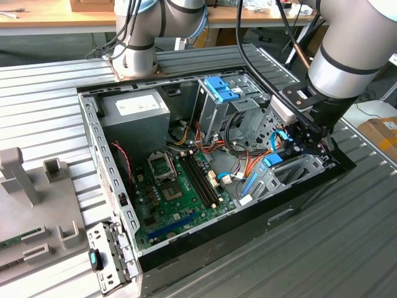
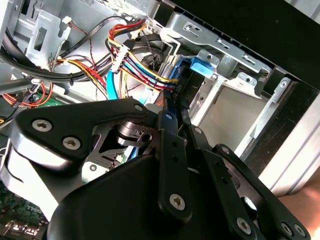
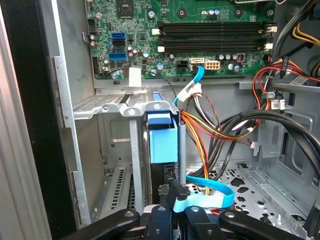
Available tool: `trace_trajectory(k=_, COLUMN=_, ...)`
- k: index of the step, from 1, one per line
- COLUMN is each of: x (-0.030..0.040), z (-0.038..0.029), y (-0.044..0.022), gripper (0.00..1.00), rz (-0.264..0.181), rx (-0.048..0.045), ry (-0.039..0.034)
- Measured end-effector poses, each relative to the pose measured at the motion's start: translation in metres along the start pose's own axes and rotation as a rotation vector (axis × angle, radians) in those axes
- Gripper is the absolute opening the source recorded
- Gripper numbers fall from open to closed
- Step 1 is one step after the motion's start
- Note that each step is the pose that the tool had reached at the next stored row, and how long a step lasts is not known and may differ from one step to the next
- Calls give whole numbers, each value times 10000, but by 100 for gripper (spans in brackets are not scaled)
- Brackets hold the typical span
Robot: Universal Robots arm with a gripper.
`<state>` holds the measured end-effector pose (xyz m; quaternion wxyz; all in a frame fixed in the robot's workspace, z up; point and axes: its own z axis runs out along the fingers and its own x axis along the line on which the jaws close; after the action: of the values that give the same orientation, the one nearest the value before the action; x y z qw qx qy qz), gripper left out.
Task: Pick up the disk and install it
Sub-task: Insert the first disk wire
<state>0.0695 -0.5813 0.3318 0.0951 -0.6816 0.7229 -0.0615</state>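
The disk (image 3: 163,142) stands on edge in a slot of the low metal drive cage (image 3: 112,107) at the case's front corner, its light blue carrier bracket facing the first wrist view. In the exterior view the disk (image 1: 273,160) shows as a blue patch just under my gripper (image 1: 302,144). My gripper (image 3: 174,215) sits at the disk's rear edge, on its black connector. In the second wrist view the two narrow black fingers (image 2: 172,130) lie close together along the disk (image 2: 197,67), shut on its black connector.
The open computer case (image 1: 99,143) lies on a ribbed metal table. Inside are the motherboard (image 1: 180,186), a power supply (image 1: 136,112), a tall cage with a blue latch (image 1: 220,90) and bundled cables (image 3: 220,130). A flat blue cable (image 3: 210,187) crosses near the fingers. Grey fixtures (image 1: 25,180) stand at the exterior view's left.
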Motion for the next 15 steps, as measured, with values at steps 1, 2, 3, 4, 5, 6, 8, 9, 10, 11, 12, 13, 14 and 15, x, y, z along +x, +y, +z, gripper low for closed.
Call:
trace_trajectory(k=1, x=1, z=3, y=0, gripper=16, rz=-1, rx=0, ry=2)
trace_trajectory(k=2, x=1, z=4, y=1, gripper=16, rz=-1, rx=0, ry=2)
trace_trajectory(k=3, x=1, z=4, y=1, gripper=16, rz=-1, rx=0, ry=1)
trace_trajectory(k=4, x=1, z=5, y=1, gripper=16, rz=0, rx=0, ry=-1)
trace_trajectory(k=5, x=1, z=5, y=1, gripper=16, rz=-1, rx=0, ry=-1)
trace_trajectory(k=6, x=1, z=5, y=1, gripper=16, rz=0, rx=0, ry=-1)
trace_trajectory(k=8, x=2, z=12, y=2, gripper=16, rz=2, rx=1, ry=-12)
trace_trajectory(k=9, x=0, z=10, y=1, gripper=23, rz=0, rx=1, ry=-11)
trace_trajectory(k=10, x=1, z=6, y=1, gripper=28, rz=-1, rx=0, ry=-2)
trace_trajectory(k=11, x=1, z=6, y=1, gripper=33, rz=-1, rx=0, ry=0)
trace_trajectory(k=12, x=1, z=6, y=1, gripper=33, rz=0, rx=0, ry=-1)
trace_trajectory(k=13, x=1, z=6, y=1, gripper=40, rz=0, rx=0, ry=-1)
trace_trajectory(k=14, x=1, z=5, y=1, gripper=40, rz=0, rx=0, ry=-2)
trace_trajectory(k=15, x=-1, z=-21, y=-5, gripper=40, rz=1, rx=0, ry=-8)
